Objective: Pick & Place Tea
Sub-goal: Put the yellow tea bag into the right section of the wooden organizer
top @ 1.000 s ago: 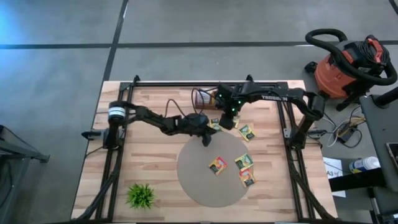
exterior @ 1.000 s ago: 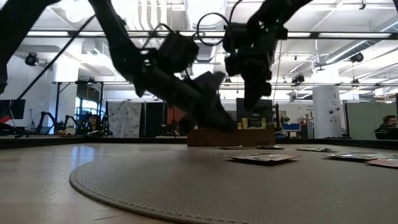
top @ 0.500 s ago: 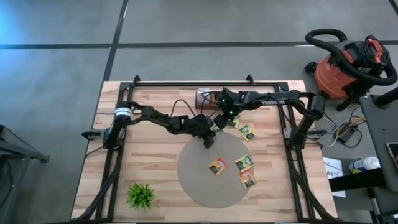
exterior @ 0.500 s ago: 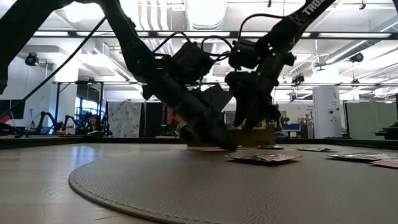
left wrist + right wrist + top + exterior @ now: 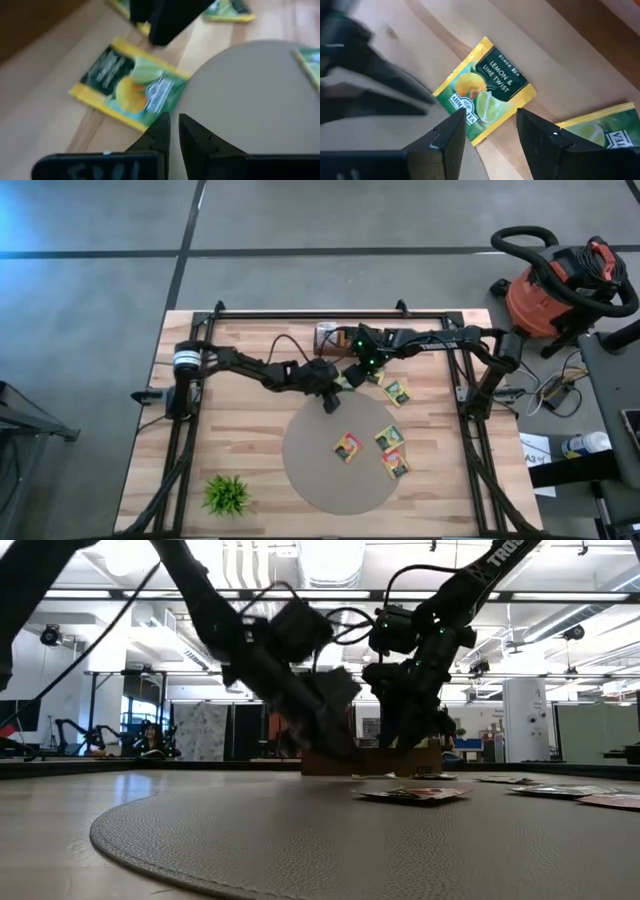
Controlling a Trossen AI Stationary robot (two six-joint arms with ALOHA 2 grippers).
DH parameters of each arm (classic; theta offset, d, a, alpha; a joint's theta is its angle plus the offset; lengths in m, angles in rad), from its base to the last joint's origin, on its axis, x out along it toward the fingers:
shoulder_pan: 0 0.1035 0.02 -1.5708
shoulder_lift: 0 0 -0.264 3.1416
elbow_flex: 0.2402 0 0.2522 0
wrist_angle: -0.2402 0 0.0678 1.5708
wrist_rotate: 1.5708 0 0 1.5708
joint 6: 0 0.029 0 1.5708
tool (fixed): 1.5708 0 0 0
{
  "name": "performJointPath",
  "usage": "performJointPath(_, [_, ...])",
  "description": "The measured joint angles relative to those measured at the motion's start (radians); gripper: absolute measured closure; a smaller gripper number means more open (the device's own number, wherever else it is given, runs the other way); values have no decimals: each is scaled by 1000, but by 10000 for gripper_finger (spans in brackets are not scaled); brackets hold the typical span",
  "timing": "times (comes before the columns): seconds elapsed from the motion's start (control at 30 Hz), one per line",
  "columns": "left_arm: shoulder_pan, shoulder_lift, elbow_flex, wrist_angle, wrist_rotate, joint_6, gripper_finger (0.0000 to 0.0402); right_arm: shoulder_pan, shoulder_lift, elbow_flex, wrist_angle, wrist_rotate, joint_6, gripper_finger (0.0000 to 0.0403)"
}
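1. Since the earlier frame, we saw the right gripper [image 5: 358,370] come lower and spread its fingers over a yellow-green tea sachet [image 5: 485,92], while the left gripper [image 5: 330,402] stayed close beside it.
2. We found the right gripper's fingers [image 5: 451,135] apart and holding nothing, the sachet lying flat on the wooden table [image 5: 240,430] just beyond their tips.
3. We saw the left gripper's fingers [image 5: 159,131] nearly together with nothing between them, at the edge of the round grey mat [image 5: 320,470].
4. That same sachet [image 5: 131,85] lay just ahead of the left fingertips, touching the mat's rim.
5. We counted three more sachets [image 5: 348,445] on the mat, well apart from both grippers, and two more sachets on the wood near the right gripper.
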Motion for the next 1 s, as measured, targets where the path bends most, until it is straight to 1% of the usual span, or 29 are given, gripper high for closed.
performJointPath(0.2, [16, 88, 7, 64, 17, -37, 367, -2, 0, -8, 3, 5, 54, 231])
performJointPath(0.3, [18, 92, 8, 68, 21, -51, 367, -2, 0, -15, 4, 10, 75, 231])
performJointPath(0.47, [18, 92, 8, 39, 37, -35, 367, -11, 0, -20, 5, 80, 109, 231])
performJointPath(0.67, [18, 93, -2, 45, 44, -34, 367, -25, 5, -29, 12, 76, 119, 232])
performJointPath(0.87, [18, 94, -3, 68, 45, -16, 367, -25, 51, -30, 47, 76, 170, 235])
performJointPath(1.0, [18, 95, -3, 72, 46, -1, 367, -26, 76, -32, 94, 37, 186, 242])
